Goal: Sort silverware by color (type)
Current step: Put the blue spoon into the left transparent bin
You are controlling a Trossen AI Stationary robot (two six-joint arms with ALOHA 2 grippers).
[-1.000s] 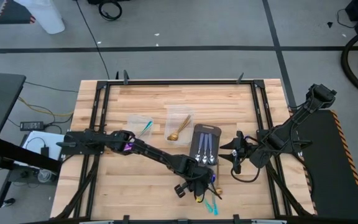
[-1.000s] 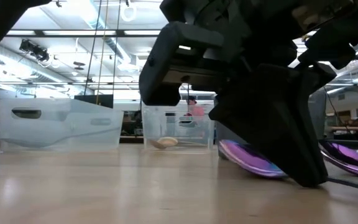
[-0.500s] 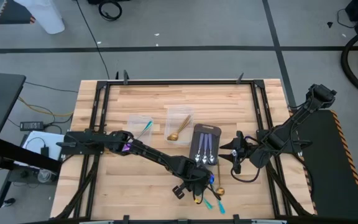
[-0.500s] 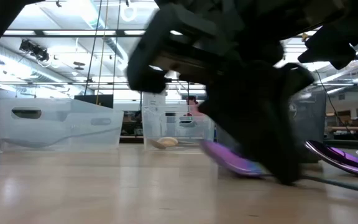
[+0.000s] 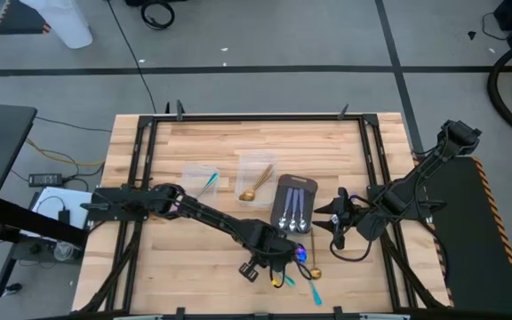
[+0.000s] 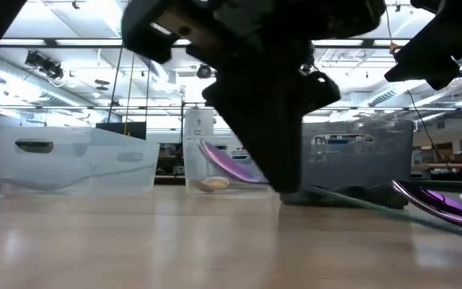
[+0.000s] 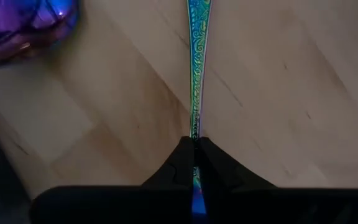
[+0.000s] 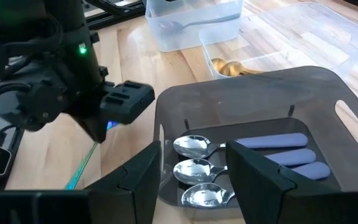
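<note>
My left gripper (image 5: 276, 264) reaches to the table's near middle, shut on a purple-and-teal spoon (image 7: 196, 74) whose purple bowl (image 6: 227, 160) shows above the wood in the low view. A second purple-bowled spoon (image 6: 431, 201) lies on the table beside it, its bowl also in the left wrist view (image 7: 23, 25). A gold spoon (image 5: 314, 267) and a teal handle (image 5: 314, 295) lie near the table's near edge. My right gripper (image 8: 194, 186) waits open at the right side of the dark grey tray (image 5: 293, 187), which holds three silver spoons (image 8: 194, 168). My left gripper pinches the spoon's teal handle (image 7: 196, 134) between its two shut fingers (image 7: 176, 165); the handle runs straight on ahead of them. The fingers come from above, slanting down. The bowl end is lifted off the table; whether the other end still touches the wood I cannot tell.
Two clear tubs stand at the table's far middle: the left one (image 5: 198, 178) holds a teal-handled spoon, the right one (image 5: 258, 173) holds gold spoons (image 8: 229, 67). The tray sits just right of them. Bare wood (image 5: 185, 267) lies left of my left gripper.
My left gripper has moved up and a little toward the table's left edge, keeping its hold. The held spoon's purple bowl, which lay on the table, is now lifted clear. The second purple spoon has shifted a little.
</note>
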